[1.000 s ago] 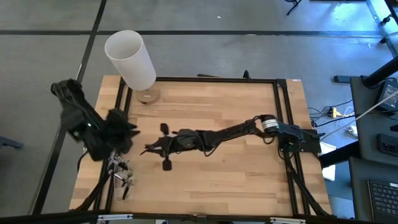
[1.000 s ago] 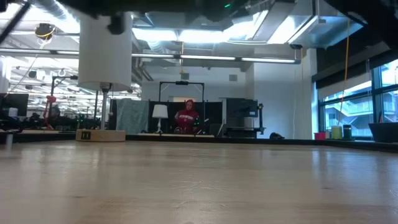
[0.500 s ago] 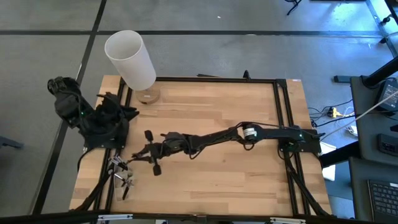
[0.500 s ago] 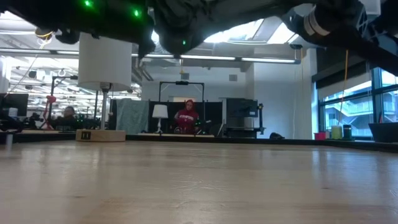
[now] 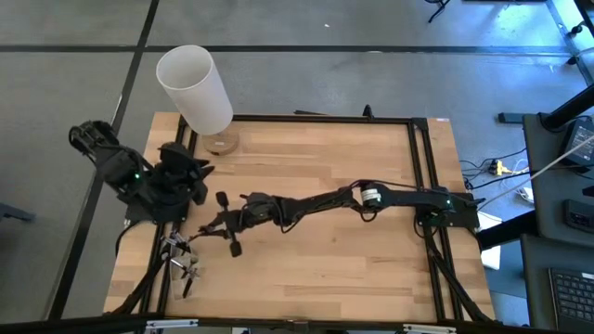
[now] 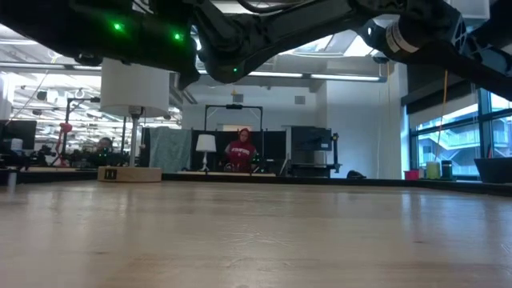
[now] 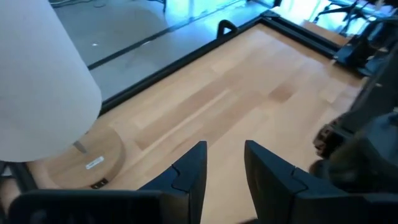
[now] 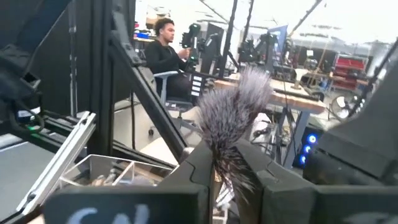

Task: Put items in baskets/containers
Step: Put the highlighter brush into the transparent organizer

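Between the right gripper's (image 8: 222, 169) closed-in fingers stands a makeup brush (image 8: 233, 118), its grey tuft rising above the tips. Just beyond, at the bench's (image 5: 325, 158) left edge, lies the clear container (image 8: 106, 170). Near the white cylinder (image 5: 195, 88), the left gripper (image 7: 222, 167) hovers part-open, holding nothing.

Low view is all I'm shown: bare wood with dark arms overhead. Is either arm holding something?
Observer: Yes. The right end effector is shut on a thin makeup brush with a fluffy grey tuft.
Visitor: Where will it go?
Observer: Probably into the see-through plastic container, which lies just ahead of it near the table's left side.
Visitor: And the other arm?
Observer: The left end effector is open and empty, close to the tall white cylinder.
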Available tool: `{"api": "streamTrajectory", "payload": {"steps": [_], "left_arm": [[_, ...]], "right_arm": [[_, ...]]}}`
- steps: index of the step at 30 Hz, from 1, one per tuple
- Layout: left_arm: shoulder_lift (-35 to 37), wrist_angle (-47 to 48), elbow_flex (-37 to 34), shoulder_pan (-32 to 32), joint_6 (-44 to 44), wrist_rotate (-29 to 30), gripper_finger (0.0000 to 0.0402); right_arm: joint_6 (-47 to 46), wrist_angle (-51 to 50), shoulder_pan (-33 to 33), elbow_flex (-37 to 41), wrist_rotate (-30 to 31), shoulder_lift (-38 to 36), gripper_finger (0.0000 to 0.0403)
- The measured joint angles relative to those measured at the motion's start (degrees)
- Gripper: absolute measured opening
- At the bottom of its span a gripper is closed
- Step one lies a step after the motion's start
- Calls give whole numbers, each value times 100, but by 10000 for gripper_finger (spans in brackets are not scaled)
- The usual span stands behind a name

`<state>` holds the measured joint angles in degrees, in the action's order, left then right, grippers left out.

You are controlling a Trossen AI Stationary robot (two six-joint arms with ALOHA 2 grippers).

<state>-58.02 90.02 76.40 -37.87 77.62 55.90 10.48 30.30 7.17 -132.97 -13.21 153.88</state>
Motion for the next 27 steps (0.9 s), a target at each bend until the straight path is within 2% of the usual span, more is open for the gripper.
{"api": "streamTrajectory", "payload": {"steps": [8, 11, 14, 21, 27], "left_arm": [[-288, 0, 0, 345, 2, -68, 102], [-348, -8, 0, 415, 8, -327, 102], [-437, -24, 0, 437, -31, -1028, 102], [-781, -20, 0, 399, -125, -3386, 103], [-1112, -6, 0, 103, 277, -4313, 98]], "right_arm": [[207, 50, 5, 0, -308, 31, 39], [220, 1, -4, 0, -433, 31, 39], [182, -194, -4, 0, -498, 31, 39], [-409, -72, -4, 2, -174, 31, 39], [-876, 662, -4, 2, 68, 31, 39]]}}
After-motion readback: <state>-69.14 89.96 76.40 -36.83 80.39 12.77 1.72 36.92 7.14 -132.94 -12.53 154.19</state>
